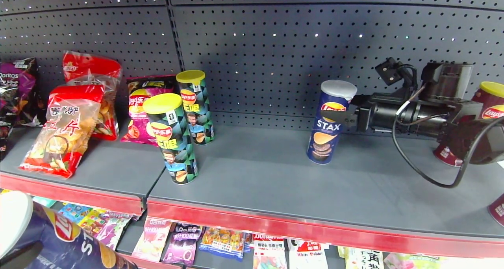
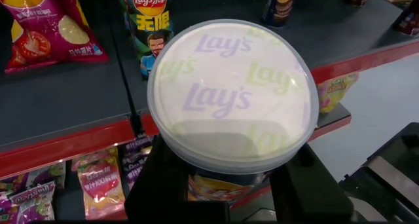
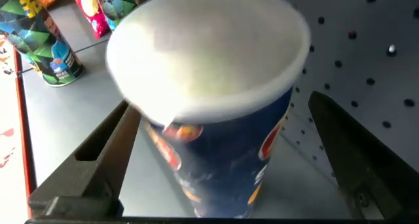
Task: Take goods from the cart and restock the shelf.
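Note:
A blue crisp can (image 1: 330, 123) with a white lid stands on the grey shelf (image 1: 267, 174), near the pegboard back wall. My right gripper (image 1: 335, 117) reaches in from the right, one finger on each side of this can's upper part. In the right wrist view the can (image 3: 216, 139) sits between the fingers (image 3: 98, 158), and a narrow gap shows on one side, so the right gripper (image 3: 222, 103) is open. A second blue can (image 1: 67, 237) is held low at the left, below the shelf's red edge. My left gripper (image 2: 229, 194) is shut on that second can (image 2: 232, 93).
Two green cans with yellow lids (image 1: 173, 139) (image 1: 195, 105) stand left of the middle. Red snack bags (image 1: 67, 127) and a pink bag (image 1: 141, 107) lie farther left. A red can (image 1: 488, 103) stands behind my right arm. Bare shelf lies between the green cans and the blue one.

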`<state>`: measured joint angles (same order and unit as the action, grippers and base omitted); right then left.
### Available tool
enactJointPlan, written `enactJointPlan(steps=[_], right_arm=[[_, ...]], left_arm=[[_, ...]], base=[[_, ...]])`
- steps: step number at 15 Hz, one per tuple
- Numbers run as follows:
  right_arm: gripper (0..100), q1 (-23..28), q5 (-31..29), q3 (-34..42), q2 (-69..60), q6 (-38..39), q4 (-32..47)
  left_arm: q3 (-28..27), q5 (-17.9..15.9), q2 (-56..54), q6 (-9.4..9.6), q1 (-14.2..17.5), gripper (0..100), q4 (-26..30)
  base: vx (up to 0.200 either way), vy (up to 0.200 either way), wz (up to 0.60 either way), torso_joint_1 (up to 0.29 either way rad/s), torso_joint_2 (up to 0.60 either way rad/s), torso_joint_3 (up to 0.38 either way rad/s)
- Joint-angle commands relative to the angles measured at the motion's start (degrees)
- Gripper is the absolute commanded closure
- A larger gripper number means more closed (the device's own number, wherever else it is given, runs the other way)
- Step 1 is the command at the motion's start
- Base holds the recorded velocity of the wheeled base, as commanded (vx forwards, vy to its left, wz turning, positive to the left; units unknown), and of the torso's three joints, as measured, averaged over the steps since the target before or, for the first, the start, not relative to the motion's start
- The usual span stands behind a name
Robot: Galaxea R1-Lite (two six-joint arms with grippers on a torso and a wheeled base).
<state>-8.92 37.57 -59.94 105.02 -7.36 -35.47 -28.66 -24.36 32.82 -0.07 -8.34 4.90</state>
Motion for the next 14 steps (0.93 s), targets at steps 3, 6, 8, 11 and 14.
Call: enactJointPlan(steps=[3, 6, 8, 11, 14], right_arm=[[100, -0.22, 0.31, -0.53, 1.15, -0.11, -0.03], [100, -0.22, 0.75, -0.44, 1.41, -0.63, -0.12], [100, -0.22, 0.92, 0.18, 1.06, -0.90, -0.12], [100, -1.10, 1.19, 4.66, -4.74, -0.72, 0.23], [100, -2.33, 1.19, 9.93, -11.24, -0.72, 0.41]], left_arm=[[-0.17, 0.01, 0.14, -0.01, -0.01, 100, 0.02], [-0.26, 0.01, 0.14, -0.01, -0.01, 100, 0.02], [-0.26, 0.01, 0.32, -0.01, -0.01, 100, 0.02], [-0.43, 0.01, 0.41, -0.01, -0.01, 100, 0.02], [-1.13, 0.01, 0.58, -0.01, -0.01, 100, -0.07]], base=[[0.000, 0.000, 0.00, 0.000, 0.00, 0.000], [0.000, 0.000, 0.00, 0.000, 0.00, 0.000], [0.000, 0.000, 0.00, 0.000, 0.00, 0.000], [0.000, 0.000, 0.00, 0.000, 0.00, 0.000], [0.000, 0.000, 0.00, 0.000, 0.00, 0.000]])
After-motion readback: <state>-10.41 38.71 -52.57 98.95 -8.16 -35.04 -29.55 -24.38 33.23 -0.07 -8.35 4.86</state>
